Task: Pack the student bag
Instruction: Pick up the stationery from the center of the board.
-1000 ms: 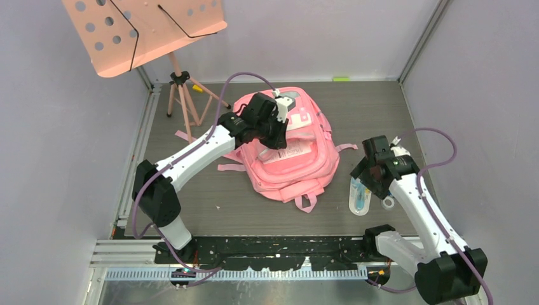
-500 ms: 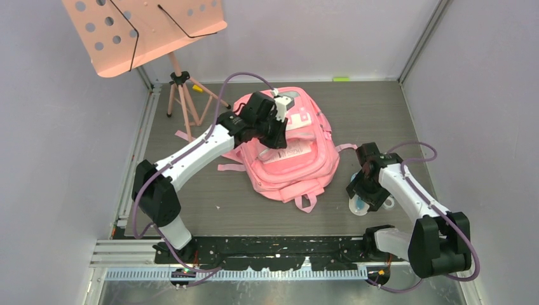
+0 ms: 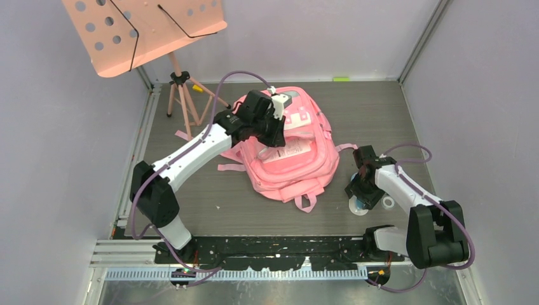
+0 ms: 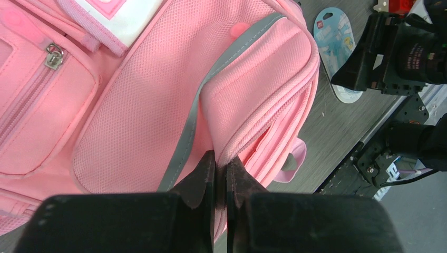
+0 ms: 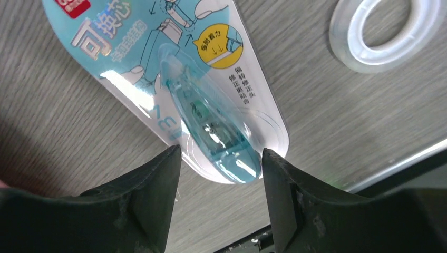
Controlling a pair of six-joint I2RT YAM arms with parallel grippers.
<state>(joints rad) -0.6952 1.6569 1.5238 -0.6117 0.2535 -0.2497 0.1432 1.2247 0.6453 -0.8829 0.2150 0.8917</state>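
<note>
Dropping low, the right tool (image 5: 220, 155) straddled the correction-tape pack (image 5: 174, 95) right of the student bag (image 3: 299, 159) on the worktop (image 3: 222, 190), jaws narrowing yet unclosed, while the left tool (image 4: 220, 164) stayed clenched on bag fabric, so pickup seemed imminent.

The right arm (image 3: 407, 187) folds down. Its elbow, earlier raised at the near right corner, now sits lower and nearer the base, and the forearm lies low over the tabletop (image 3: 254, 203). The right end effector (image 3: 361, 201) drops from above the pack (image 5: 174, 74) to the pack itself, so its fingers (image 5: 147, 200) now straddle the pack's near end. The left end effector (image 3: 278, 133), pinched on the bag (image 3: 299, 168), shifts slightly toward the far left, and the left arm follows.
</note>
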